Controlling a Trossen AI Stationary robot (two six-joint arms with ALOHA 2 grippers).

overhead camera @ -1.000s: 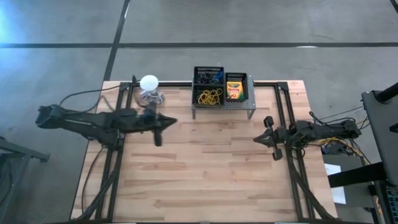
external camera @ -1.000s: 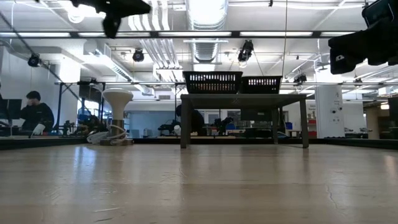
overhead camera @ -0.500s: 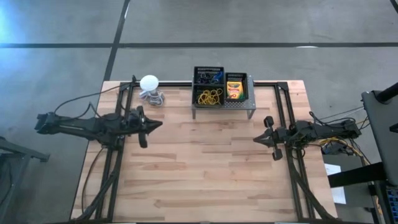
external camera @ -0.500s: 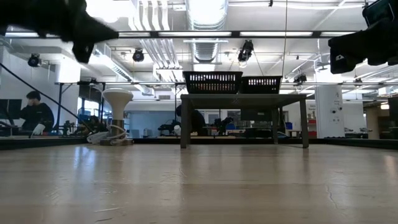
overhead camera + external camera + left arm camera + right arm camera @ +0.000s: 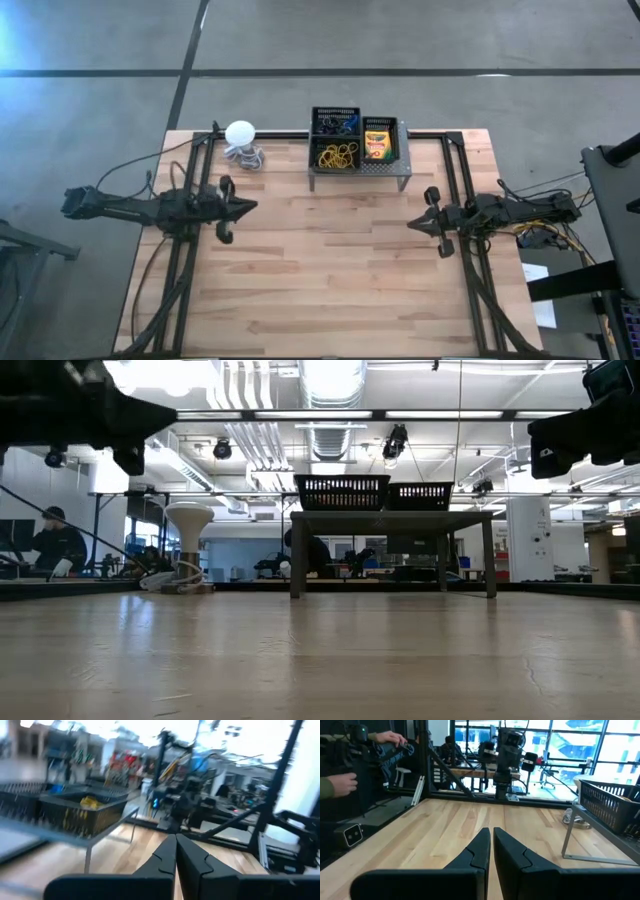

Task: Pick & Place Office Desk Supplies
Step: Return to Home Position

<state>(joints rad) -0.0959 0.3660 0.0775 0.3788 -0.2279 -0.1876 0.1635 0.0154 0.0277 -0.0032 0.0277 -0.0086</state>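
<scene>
Black wire-mesh bins [image 5: 336, 138] sit side by side on a grey perforated stand [image 5: 402, 170] at the table's far middle. One bin holds yellow rubber bands [image 5: 337, 154], one holds dark blue loops [image 5: 334, 124], and one holds a yellow-and-green crayon box [image 5: 377, 142]. The low view shows the bins [image 5: 342, 491] on top of the stand [image 5: 390, 516]. My left gripper [image 5: 252, 207] is shut and empty at the table's left side, pointing level toward the right; its fingertips [image 5: 175, 839] meet. My right gripper [image 5: 412, 224] is shut and empty at the right side, pointing left [image 5: 491, 832].
A white lamp-like thing with a coiled cord [image 5: 241, 135] stands at the far left of the table, left of the stand. Bare wooden tabletop [image 5: 330, 260] lies between the two grippers. People sit and stand in the room beyond the table [image 5: 52, 545].
My left gripper has drawn back toward the table's left edge and sunk, away from the white lamp-like thing, and has tipped to point level. My right arm has kept still.
</scene>
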